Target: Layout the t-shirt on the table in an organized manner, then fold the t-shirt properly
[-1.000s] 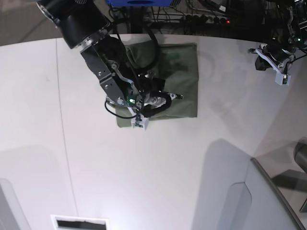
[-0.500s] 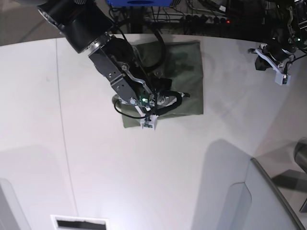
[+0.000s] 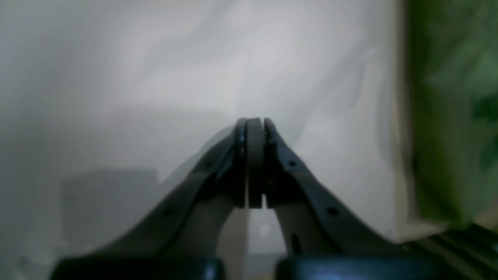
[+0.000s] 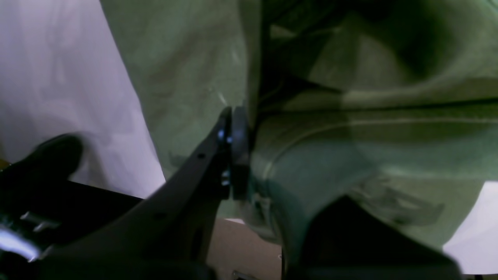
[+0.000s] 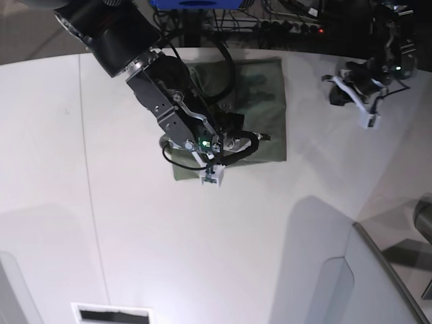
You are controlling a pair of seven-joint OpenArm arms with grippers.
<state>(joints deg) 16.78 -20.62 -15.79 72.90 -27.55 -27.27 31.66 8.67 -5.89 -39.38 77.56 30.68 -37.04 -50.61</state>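
Note:
The olive t-shirt point(image 5: 260, 94) lies folded into a compact rectangle on the white table point(image 5: 223, 243), towards the far edge. My right gripper point(image 5: 262, 138) reaches over the shirt's near part. In the right wrist view this gripper point(image 4: 239, 112) is shut on a fold of the t-shirt point(image 4: 186, 66), and bunched cloth covers its other finger. My left gripper point(image 5: 345, 92) hovers off the shirt's far right corner. The left wrist view shows this gripper point(image 3: 255, 124) shut with nothing in it, over bare table point(image 3: 155, 77), with the t-shirt point(image 3: 451, 116) at that view's right edge.
A grey angled panel point(image 5: 378, 283) with a dark edge rises at the near right. A dark slot point(image 5: 111, 314) sits at the near left edge. Cables and dark equipment point(image 5: 290, 20) run behind the table's far edge. A thin seam line point(image 5: 88, 169) crosses the tabletop on the left.
The right arm has shifted to the right and a little nearer, dragging the folded shirt with it. The left arm has moved left, closer to the shirt.

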